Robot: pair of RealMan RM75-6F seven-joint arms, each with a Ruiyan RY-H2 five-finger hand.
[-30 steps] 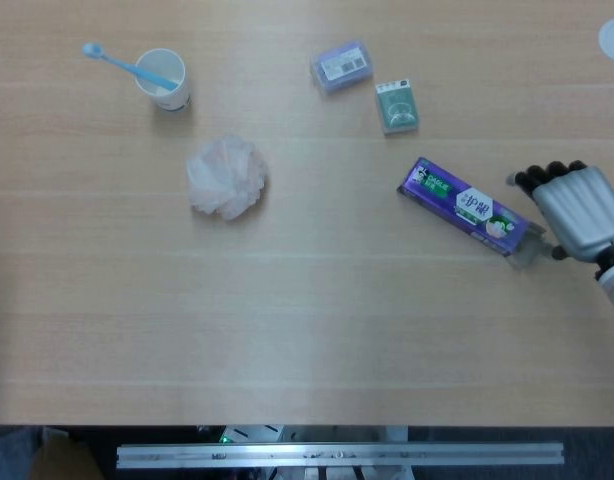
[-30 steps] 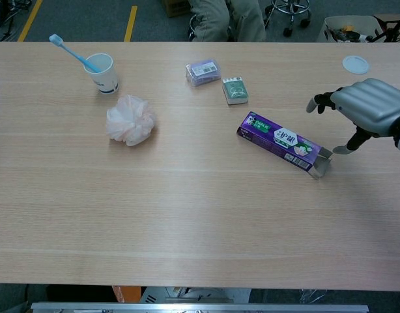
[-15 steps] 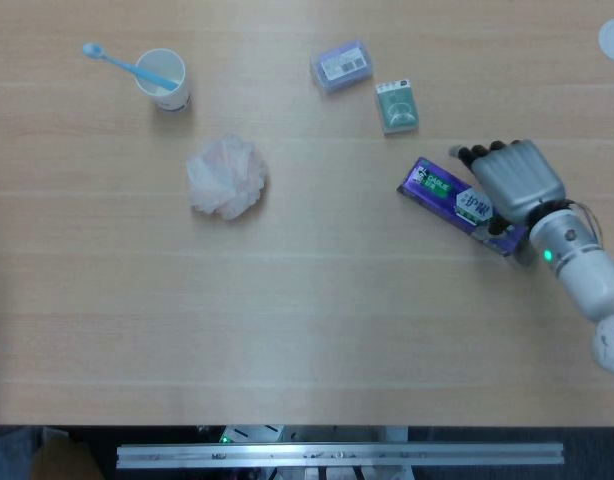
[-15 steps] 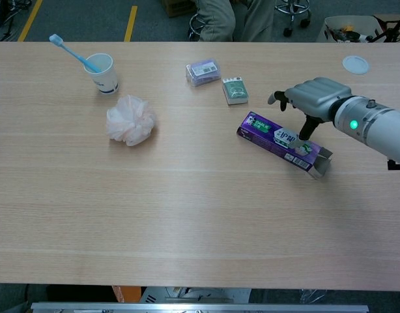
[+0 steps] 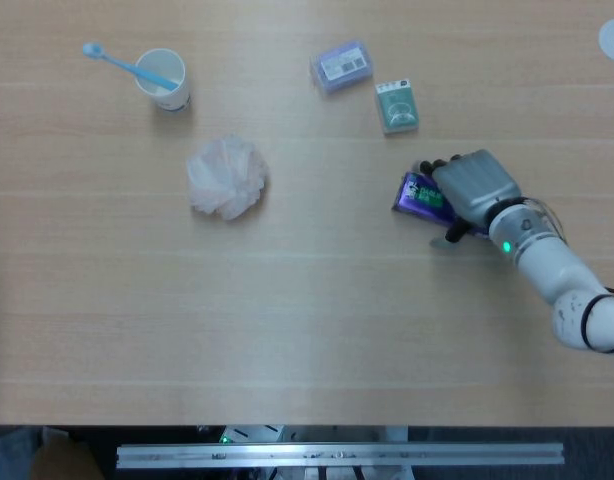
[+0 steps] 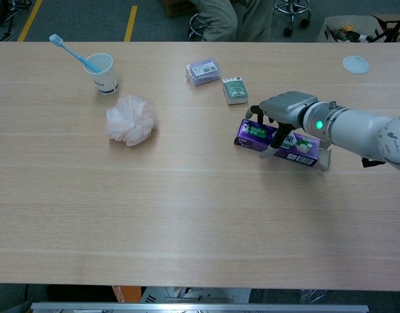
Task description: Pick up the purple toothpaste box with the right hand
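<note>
While the right hand [image 5: 474, 190] lies over the purple toothpaste box [image 5: 418, 195], we see its fingers [image 6: 258, 114] curled down over the far edge of the box and its thumb [image 6: 273, 145] pressed against the near side, so the hand grips the box. In the chest view the same hand [image 6: 285, 111] covers the middle of the box [image 6: 254, 134], with one purple end sticking out past the fingertips and the other end, its flap open, showing beneath the forearm. The box still rests on the table. No left hand shows in either view.

Just beyond the hand sits a small green box [image 5: 396, 105], and a little further off a pale purple packet [image 5: 341, 66]. Well away from the hand, across the table, lie a white bath pouf [image 5: 226, 177] and a paper cup [image 5: 163, 78] with a blue toothbrush [image 5: 117, 60] leaning in it. Off past the forearm, near the far table edge, is a white round lid [image 6: 356, 64].

Light wood grain covers the table. Beyond its far edge, in the chest view, we make out a grey floor with yellow floor tape [image 6: 130, 18], chair castors [image 6: 291, 14] and the legs of a seated person [image 6: 227, 18].
</note>
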